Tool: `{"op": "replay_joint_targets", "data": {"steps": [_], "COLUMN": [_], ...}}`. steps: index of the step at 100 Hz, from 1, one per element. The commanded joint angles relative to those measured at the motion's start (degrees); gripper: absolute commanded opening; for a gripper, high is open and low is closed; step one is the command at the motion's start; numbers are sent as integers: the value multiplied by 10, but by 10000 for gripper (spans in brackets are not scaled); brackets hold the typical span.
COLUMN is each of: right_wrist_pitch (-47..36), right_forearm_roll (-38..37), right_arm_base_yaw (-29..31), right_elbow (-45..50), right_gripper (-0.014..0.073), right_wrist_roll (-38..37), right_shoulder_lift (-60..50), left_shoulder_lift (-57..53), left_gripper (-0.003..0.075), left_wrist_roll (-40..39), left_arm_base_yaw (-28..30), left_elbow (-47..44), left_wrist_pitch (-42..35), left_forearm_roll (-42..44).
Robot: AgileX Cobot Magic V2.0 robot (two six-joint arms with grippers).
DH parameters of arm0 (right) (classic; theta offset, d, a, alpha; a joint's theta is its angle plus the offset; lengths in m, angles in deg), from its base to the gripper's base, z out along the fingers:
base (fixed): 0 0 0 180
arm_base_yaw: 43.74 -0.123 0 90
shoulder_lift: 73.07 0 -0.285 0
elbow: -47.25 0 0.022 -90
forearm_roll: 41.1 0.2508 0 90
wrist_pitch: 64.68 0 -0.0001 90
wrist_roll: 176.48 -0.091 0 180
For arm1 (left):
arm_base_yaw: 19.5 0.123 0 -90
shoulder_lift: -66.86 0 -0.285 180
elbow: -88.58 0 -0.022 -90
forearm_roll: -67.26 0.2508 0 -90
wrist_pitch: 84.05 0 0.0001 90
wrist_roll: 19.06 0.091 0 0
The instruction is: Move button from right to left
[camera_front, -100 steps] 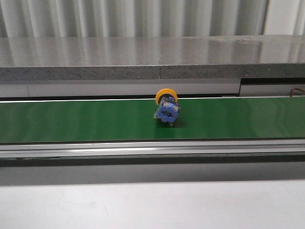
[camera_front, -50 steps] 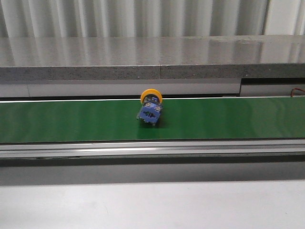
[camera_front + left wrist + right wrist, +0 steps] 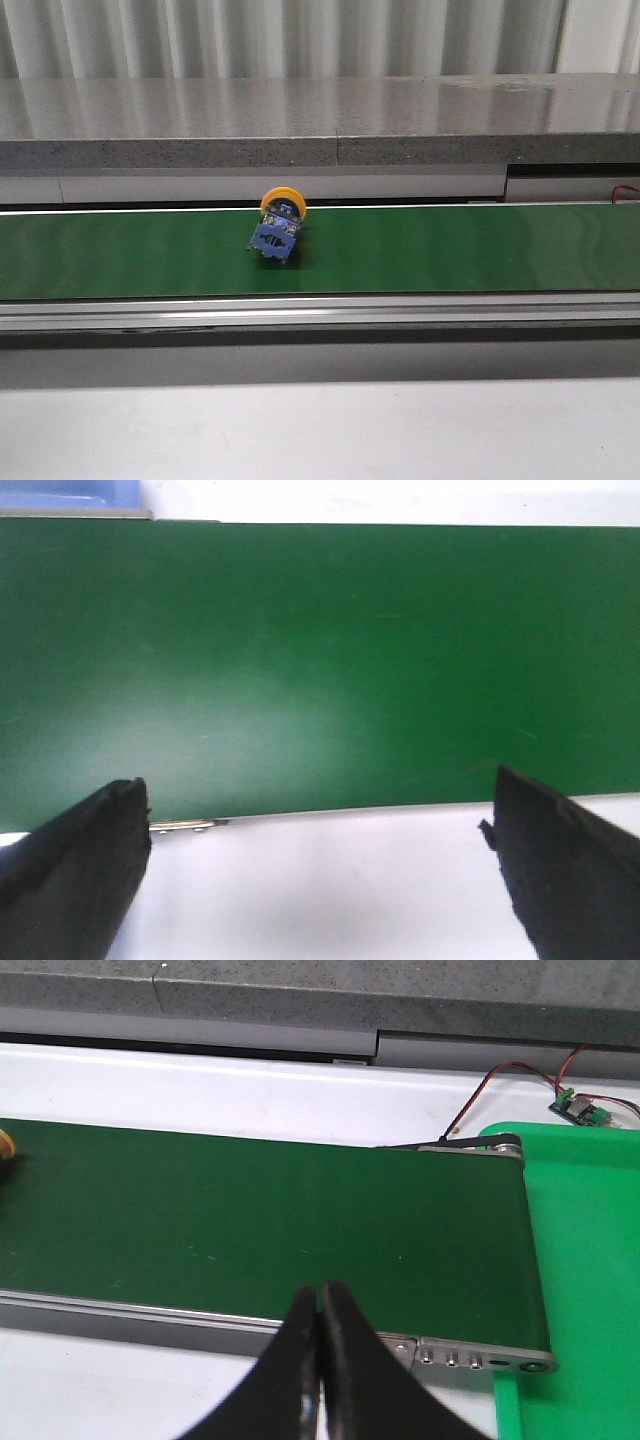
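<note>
The button (image 3: 277, 226) is lying tilted on the belt (image 3: 480, 250), cap toward the far edge, body nearer, now further left than earlier. The left gripper (image 3: 320, 870) is gaping wide; the right gripper (image 3: 320, 1360) is closed, empty.

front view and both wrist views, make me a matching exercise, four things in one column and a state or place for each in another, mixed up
Column one:
1. small push-button switch with yellow-orange cap and blue body
2. left gripper
3. right gripper
4. bright green tray

Column two:
a. fingers pressed together
b. lying tilted on the dark green conveyor belt
c. past the belt's roller end
d. fingers spread wide apart

Pairs: 1-b, 2-d, 3-a, 4-c
</note>
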State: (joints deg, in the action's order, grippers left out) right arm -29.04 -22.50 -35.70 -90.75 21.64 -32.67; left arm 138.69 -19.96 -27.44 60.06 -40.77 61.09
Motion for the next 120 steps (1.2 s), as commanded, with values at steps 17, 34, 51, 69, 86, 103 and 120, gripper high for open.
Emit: {"op": "replay_joint_targets", "data": {"steps": [17,34,51,69,86,103,120], "right_wrist_pitch": [-35,-35,-34,-34,-34,-34,-34], "right_forearm_roll": [5,5,5,5,5,5,5], "right_arm_base_yaw": [2,2,2,2,2,2,2], "right_elbow": [-13,-13,-13,-13,-13,-13,-13], "right_gripper": [-67,-67,-67,-67,-67,-67,-67], "right_wrist_roll": [6,6,6,6,6,6,6], "right_shoulder_lift": [-1,-1,-1,-1,-1,-1,-1], "left_shoulder_lift": [15,76,154,221,272,303,326], "left_gripper": [655,648,645,640,640,640,638], "left_wrist_roll": [-15,-36,-87,-104,-104,-105,-105], "left_arm_base_yaw": [-84,-137,-184,-225,-232,-232,-232], "left_elbow": [77,132,179,217,247,256,256], "left_wrist_pitch": [-24,-16,-13,-13,-14,-20,-27], "left_forearm_roll": [-34,-15,40,65,68,77,82]}}
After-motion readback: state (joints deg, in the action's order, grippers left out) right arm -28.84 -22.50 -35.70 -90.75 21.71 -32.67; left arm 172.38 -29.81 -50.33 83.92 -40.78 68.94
